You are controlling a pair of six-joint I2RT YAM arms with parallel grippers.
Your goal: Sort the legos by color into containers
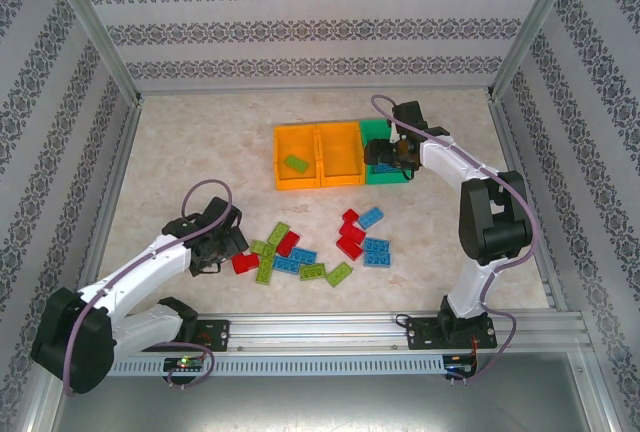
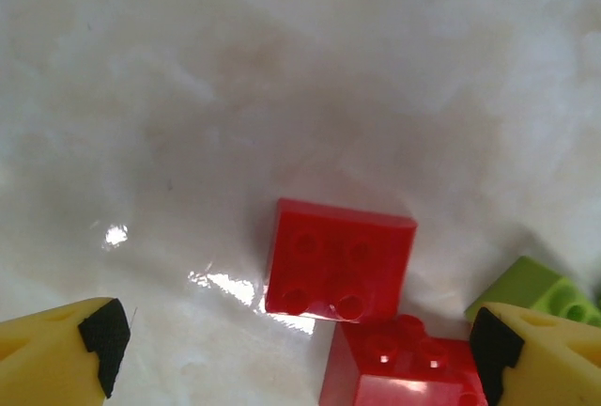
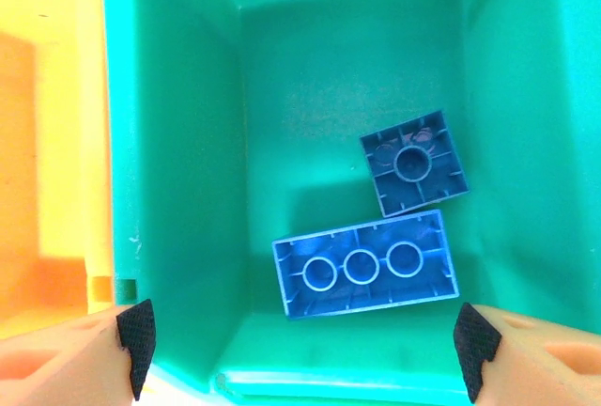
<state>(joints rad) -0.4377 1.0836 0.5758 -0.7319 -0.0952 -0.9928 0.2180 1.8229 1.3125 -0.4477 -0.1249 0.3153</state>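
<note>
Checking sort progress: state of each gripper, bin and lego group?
left gripper, open over red legos
right gripper, open above green bin
green bin, holds two blue legos, studs down
left orange bin, holds one green lego
middle orange bin, looks empty
loose legos, unsorted on table

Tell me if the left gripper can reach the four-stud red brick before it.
Probably yes: left gripper is open right over the red brick, nothing covering it; a second red brick crowds one corner.
</note>
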